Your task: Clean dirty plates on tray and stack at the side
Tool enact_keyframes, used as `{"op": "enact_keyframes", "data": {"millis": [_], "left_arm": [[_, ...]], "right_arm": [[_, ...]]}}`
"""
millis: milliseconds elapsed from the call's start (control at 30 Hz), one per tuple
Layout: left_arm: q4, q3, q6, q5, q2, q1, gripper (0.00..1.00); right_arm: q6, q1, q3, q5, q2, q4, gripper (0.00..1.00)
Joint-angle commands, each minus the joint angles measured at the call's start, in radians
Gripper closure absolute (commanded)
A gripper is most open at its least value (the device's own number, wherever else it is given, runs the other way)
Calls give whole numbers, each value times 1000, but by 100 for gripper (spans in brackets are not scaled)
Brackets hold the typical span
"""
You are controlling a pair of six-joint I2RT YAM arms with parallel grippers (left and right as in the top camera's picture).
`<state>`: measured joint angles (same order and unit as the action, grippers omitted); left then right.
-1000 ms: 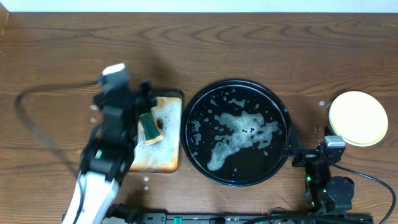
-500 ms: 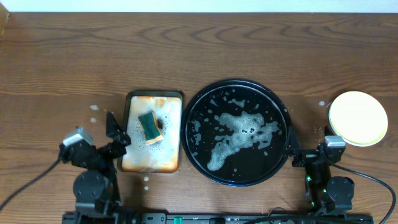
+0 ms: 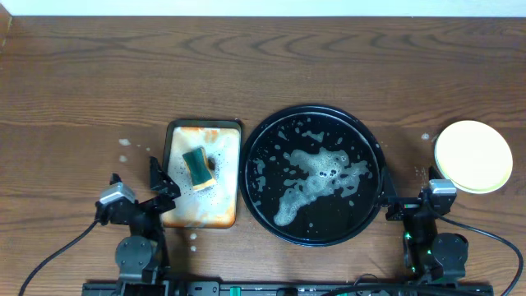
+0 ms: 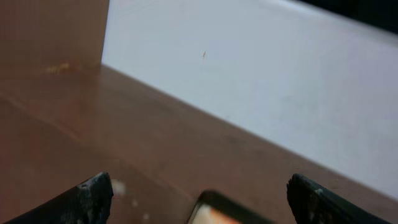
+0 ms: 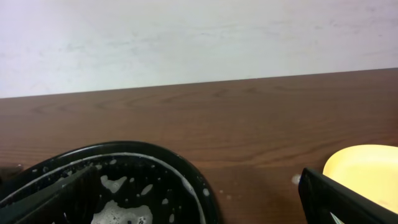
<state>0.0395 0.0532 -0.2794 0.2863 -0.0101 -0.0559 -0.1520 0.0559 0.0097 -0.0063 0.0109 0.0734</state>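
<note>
The black tray sits at centre right with white foam and water on its floor and no plate on it. A pale yellow plate lies on the table to its right; whether other plates lie under it is hidden, and no mint-blue plate shows. My left gripper is open and empty at the front left, beside the sponge tray. My right gripper is open and empty between the black tray and the yellow plate. The right wrist view shows the tray rim, the plate and my open gripper.
A rectangular orange-stained tray with suds holds a green and yellow sponge, left of the black tray. Its corner shows between my left fingers. Foam drops spot the wood. A white wall stands beyond the table.
My left arm has drawn back from over the sponge tray to the front left edge, its gripper empty. The sponge stays in its tray. The right arm has not moved.
</note>
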Motion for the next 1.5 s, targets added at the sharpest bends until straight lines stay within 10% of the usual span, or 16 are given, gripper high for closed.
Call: {"op": "enact_keyframes", "data": {"millis": [0, 1467], "left_arm": [[14, -49, 16, -5, 8, 5, 9], [-85, -49, 16, -6, 6, 5, 9]], "right_arm": [[-4, 7, -4, 9, -5, -1, 1], [-4, 7, -4, 9, -5, -1, 1]]}}
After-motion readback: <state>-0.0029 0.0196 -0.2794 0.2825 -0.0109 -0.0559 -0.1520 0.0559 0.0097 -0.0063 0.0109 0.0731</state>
